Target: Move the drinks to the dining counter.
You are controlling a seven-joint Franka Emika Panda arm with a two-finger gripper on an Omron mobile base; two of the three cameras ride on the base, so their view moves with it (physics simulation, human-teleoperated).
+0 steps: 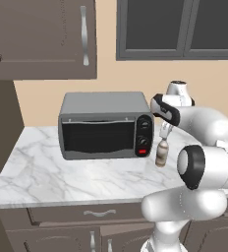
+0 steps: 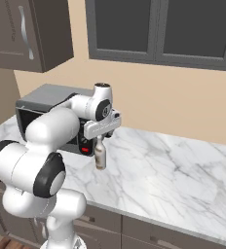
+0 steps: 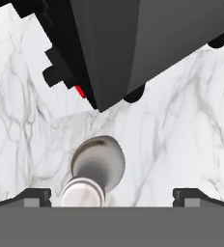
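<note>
One of the drinks, a small beige-grey bottle (image 1: pixel 160 154) (image 2: pixel 100 156) with a white cap, stands upright on the marble worktop just right of the toaster oven's front corner. My gripper (image 1: pixel 164 133) (image 2: pixel 102 137) hangs right above its cap, pointing down and open. Seen from the hand, the bottle (image 3: pixel 97 166) sits between the spread fingertips (image 3: pixel 35 195), nearer the left one, and touches neither; the gripper (image 3: pixel 113 197) holds nothing. The dining counter is out of view.
A grey toaster oven (image 1: pixel 103 125) (image 2: pixel 39 104) (image 3: pixel 114 43) stands at the back of the marble worktop (image 1: pixel 62 172) (image 2: pixel 173 170), close beside the bottle. Dark wall cabinets (image 1: pixel 42 39) and a window (image 2: pixel 159 29) hang above. Bare marble stretches right of the bottle.
</note>
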